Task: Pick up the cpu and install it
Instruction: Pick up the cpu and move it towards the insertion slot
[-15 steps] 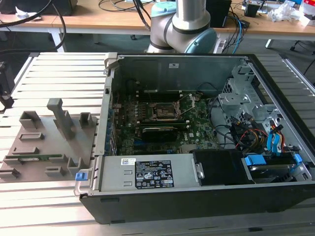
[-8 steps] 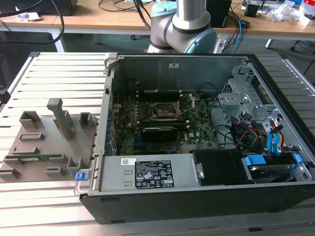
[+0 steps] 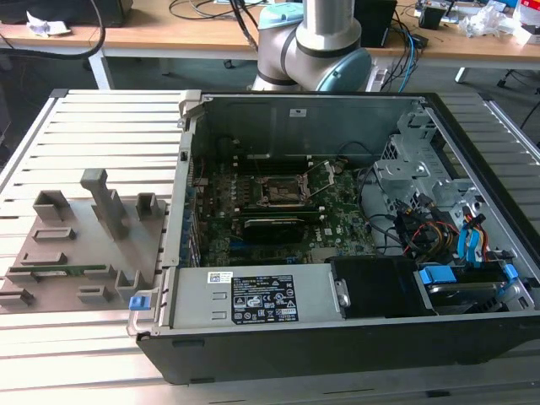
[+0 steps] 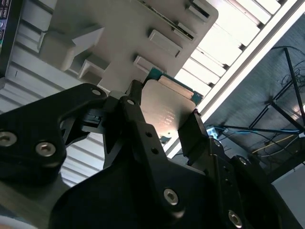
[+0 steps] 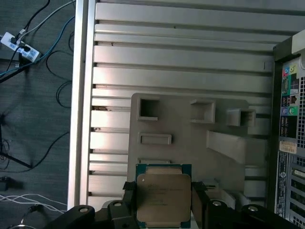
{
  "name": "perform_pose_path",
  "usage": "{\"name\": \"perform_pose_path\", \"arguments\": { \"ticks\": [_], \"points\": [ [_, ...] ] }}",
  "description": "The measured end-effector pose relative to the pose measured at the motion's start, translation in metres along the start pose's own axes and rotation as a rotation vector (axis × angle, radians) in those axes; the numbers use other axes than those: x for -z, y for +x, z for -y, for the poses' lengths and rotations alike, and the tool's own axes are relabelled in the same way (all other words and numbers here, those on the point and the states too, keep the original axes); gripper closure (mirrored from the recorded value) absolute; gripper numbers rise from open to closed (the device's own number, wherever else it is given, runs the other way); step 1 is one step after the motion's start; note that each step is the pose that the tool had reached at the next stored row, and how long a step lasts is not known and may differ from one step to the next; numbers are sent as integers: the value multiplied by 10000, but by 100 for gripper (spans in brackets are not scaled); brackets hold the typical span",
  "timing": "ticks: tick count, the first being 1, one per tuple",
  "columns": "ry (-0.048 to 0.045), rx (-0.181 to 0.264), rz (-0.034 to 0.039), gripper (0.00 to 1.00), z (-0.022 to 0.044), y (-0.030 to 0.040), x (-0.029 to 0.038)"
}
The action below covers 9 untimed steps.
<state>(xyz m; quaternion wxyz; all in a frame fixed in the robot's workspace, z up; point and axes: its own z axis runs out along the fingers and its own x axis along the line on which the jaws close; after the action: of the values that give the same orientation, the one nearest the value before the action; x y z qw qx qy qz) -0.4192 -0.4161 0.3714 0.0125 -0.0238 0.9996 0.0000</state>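
The hand (image 5: 163,199) clamps the cpu (image 5: 163,191) in both wrist views (exterior view: socket (image 3: 283,192)).

Arm (image 3: 325,25), exterior view: silver-grey metal tube, pale blue rounded joint caps (image 3: 350,69). Tool (image 4: 164,112), second wrist view: matte black, angular linked plates, two flat-sided fingers (image 4: 136,117), round silver socket-head screws (image 4: 45,149).

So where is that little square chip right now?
In both wrist views, the chip is clamped in the claw, over the grey plate beside the computer case.
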Motion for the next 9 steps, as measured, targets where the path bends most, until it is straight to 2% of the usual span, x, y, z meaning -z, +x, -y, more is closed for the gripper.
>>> {"name": "perform_pose_path", "arguments": {
  "ticks": [4, 6, 9],
  "points": [
    [0, 0, 1, 45, -4, -3, 123],
    [-2, -1, 0, 45, -4, -6, 217],
    [-1, 0, 0, 45, -4, -7, 281]
  ]
}}
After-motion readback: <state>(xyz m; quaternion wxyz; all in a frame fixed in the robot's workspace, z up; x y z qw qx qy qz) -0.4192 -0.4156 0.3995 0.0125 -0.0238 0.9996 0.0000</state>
